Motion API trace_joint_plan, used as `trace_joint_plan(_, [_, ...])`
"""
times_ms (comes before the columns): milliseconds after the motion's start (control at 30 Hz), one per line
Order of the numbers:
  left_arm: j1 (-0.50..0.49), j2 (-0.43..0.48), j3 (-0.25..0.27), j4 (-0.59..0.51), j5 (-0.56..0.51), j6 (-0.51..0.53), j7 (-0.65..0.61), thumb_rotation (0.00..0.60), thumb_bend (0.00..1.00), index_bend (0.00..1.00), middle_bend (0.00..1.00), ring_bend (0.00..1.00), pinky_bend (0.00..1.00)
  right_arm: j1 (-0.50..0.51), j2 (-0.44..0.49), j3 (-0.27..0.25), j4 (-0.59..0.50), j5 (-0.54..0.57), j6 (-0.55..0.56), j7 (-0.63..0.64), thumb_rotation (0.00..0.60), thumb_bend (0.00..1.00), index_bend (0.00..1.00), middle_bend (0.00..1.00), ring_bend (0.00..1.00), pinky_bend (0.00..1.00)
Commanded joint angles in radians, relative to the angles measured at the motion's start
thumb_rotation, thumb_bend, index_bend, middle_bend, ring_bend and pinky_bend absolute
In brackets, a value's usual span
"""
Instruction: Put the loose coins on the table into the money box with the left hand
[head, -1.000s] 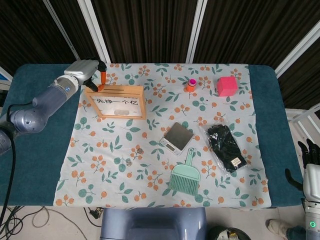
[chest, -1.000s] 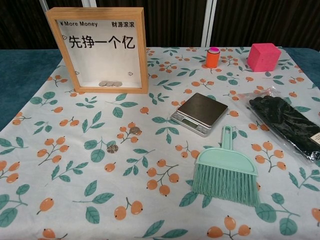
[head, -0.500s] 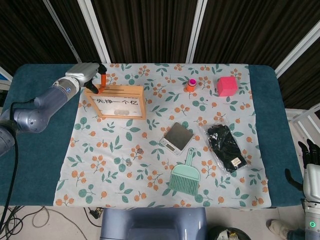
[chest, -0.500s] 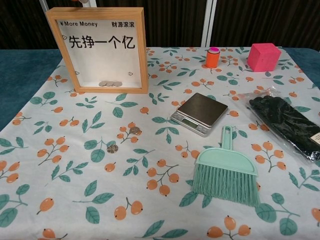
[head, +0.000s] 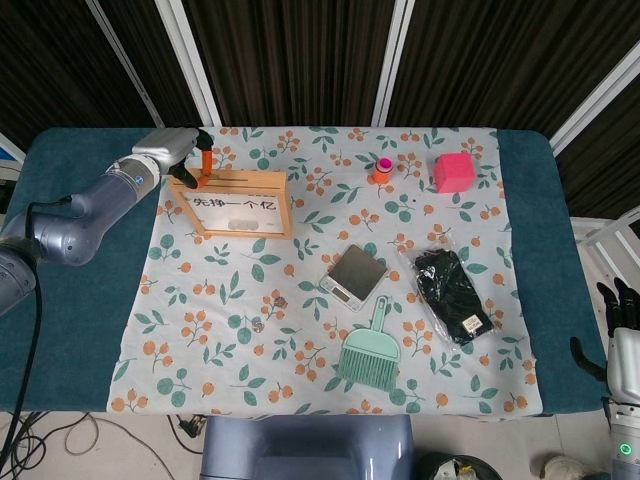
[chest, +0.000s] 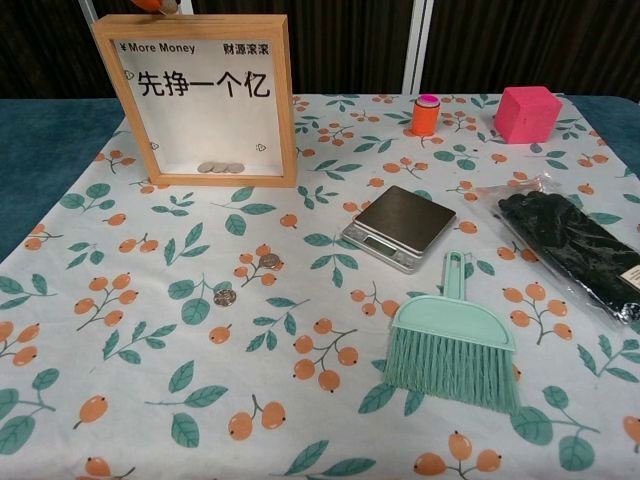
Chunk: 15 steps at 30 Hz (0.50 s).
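Observation:
The wooden money box (head: 236, 204) stands upright at the cloth's back left, with several coins (chest: 220, 168) lying behind its window. My left hand (head: 186, 150) hovers at the box's top left corner, orange fingertips (head: 203, 163) pointing down at the top edge. The chest view shows only a fingertip (chest: 156, 5) above the frame (chest: 286, 100). Whether a coin is pinched there is hidden. Two loose coins (chest: 269, 261) (chest: 224, 297) lie on the cloth in front of the box. My right hand (head: 620, 310) hangs off the table's right side, holding nothing.
A small scale (head: 354, 273) sits mid-table, with a green brush (head: 371, 352) in front of it and a black bagged bundle (head: 452, 293) to its right. At the back stand an orange bottle (head: 382, 170) and a pink cube (head: 453, 171).
My left hand has shifted slightly right and down onto the box's top corner; its orange fingertip now shows in the chest view. The coins on the cloth have not moved.

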Motion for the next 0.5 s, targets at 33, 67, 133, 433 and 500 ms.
trace_joint_plan(33, [0.001,-0.005,-0.002,0.005,0.017,-0.003,-0.022,0.6,0.79,0.78,0.16,0.0,0.0,0.0,0.0,0.0,0.002,-0.001,0.0,0.0,0.6,0.39,0.12,0.03,0.05,0.0])
trace_joint_plan(67, [0.001,-0.006,-0.003,0.006,0.023,-0.004,-0.028,0.6,0.79,0.78,0.16,0.0,0.0,0.0,-0.001,0.0,0.002,-0.001,0.001,0.0,0.6,0.39,0.12,0.03,0.05,0.0])
trace_joint_plan(133, [0.001,-0.01,-0.004,0.008,0.039,-0.007,-0.04,0.6,0.79,0.78,0.16,0.0,0.0,0.0,-0.001,0.001,0.003,-0.001,0.003,-0.001,0.6,0.39,0.12,0.03,0.05,0.0])
trace_joint_plan(433, [0.0,-0.024,-0.006,0.026,0.08,-0.008,-0.081,0.6,0.79,0.78,0.16,0.0,0.0,-0.001,0.0,0.001,0.003,0.0,0.001,0.001,0.6,0.39,0.12,0.03,0.05,0.0])
trace_joint_plan(500, [-0.001,-0.026,-0.004,0.029,0.087,-0.007,-0.088,0.6,0.79,0.78,0.16,0.0,0.0,0.0,-0.001,0.001,0.002,0.002,-0.001,0.001,0.6,0.39,0.12,0.03,0.05,0.0])
